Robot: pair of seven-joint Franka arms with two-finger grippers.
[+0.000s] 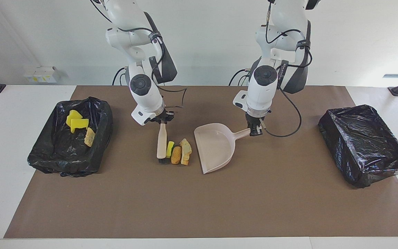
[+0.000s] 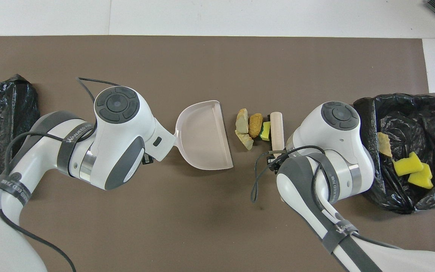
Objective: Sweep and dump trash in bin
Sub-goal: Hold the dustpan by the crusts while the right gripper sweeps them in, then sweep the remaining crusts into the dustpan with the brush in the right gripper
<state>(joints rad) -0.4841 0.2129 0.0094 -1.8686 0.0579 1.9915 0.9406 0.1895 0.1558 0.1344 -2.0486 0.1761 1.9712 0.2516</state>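
Some trash (image 1: 79, 127) already lies in the bin (image 1: 40, 157). Our right claw (image 1: 162, 121) clamps the brush (image 1: 161, 143), our left claw (image 1: 255, 129) clamps the dustpan (image 1: 216, 148); four pieces (image 1: 180, 152) on the desk (image 1: 199, 200) await sweeping.

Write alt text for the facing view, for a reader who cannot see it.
The right gripper holds a brush against a small row of trash pieces, beside the open mouth of a pink dustpan that the left gripper holds by its handle. A black-lined bin at the right arm's end already contains trash; another bin sits at the left arm's end.

Overhead, the left gripper (image 2: 147, 158) hides under its own arm.
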